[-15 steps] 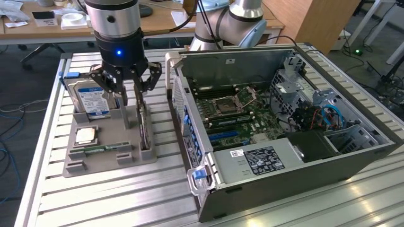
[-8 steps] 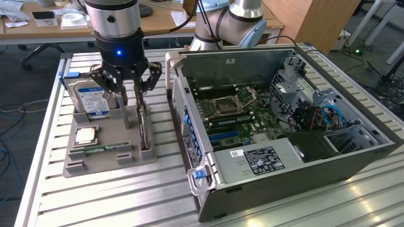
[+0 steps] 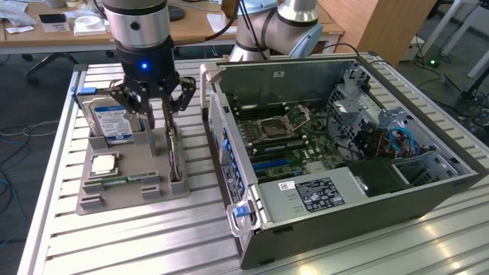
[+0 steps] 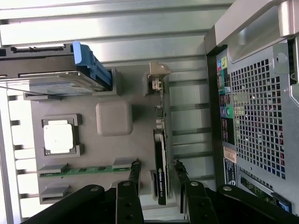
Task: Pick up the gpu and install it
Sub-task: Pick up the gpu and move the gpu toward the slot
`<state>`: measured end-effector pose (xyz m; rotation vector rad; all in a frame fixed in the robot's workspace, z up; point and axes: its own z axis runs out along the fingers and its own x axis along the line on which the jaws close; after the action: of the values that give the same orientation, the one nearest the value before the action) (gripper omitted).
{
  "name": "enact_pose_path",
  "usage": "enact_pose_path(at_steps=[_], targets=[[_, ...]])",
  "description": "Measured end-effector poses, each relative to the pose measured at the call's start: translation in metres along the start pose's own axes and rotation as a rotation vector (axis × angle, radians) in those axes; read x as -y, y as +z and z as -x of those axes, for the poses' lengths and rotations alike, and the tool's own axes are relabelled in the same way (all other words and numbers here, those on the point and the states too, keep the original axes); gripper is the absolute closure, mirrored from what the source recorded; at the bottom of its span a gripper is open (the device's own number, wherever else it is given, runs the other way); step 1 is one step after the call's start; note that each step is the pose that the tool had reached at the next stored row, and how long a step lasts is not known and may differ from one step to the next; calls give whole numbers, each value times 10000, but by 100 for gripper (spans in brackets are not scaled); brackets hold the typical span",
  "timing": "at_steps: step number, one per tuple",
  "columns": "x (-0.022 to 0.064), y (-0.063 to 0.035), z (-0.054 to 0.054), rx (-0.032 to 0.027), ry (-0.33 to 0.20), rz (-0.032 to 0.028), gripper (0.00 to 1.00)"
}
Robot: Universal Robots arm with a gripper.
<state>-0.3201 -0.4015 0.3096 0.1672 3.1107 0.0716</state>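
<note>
Nearest you, the gripper point(image 4: 156, 164) has its fingers point(image 4: 134, 172) spread wide, one on each side of the gpu point(image 4: 160, 149), with a gap on both sides. The gpu stands on edge in its slot of the grey tray point(image 4: 93, 144). You see only its thin edge, and one end is hidden behind the gripper. The hard drive point(image 4: 51, 77) shares the tray, and the open computer case point(image 4: 261, 116) stands beside it.

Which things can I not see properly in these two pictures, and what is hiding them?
The gpu: the wrist view shows it edge-on, so its faces are hidden.
The RAM stick: wrist view, one end behind the gripper.
The hard drive: exterior view, one side behind the gripper.
The case: wrist view, cut off by the picture's edge.
</note>
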Motion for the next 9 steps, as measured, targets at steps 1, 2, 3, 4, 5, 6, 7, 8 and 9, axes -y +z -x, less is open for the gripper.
enact_pose_path(at_steps=[1, 2, 3, 4, 5, 6, 7, 8, 9], targets=[[1, 17, 0, 1, 0, 1, 58], [2, 34, 0, 0, 0, 0, 58], [2, 52, -1, 0, 0, 0, 58], [3, 70, -1, 0, 0, 0, 58], [4, 86, -2, 0, 0, -1, 58], [5, 99, -2, -1, -1, 0, 58], [5, 103, -2, -2, 0, -2, 58], [5, 103, -2, -2, 0, -2, 58], [5, 103, -2, -3, 0, -3, 58]])
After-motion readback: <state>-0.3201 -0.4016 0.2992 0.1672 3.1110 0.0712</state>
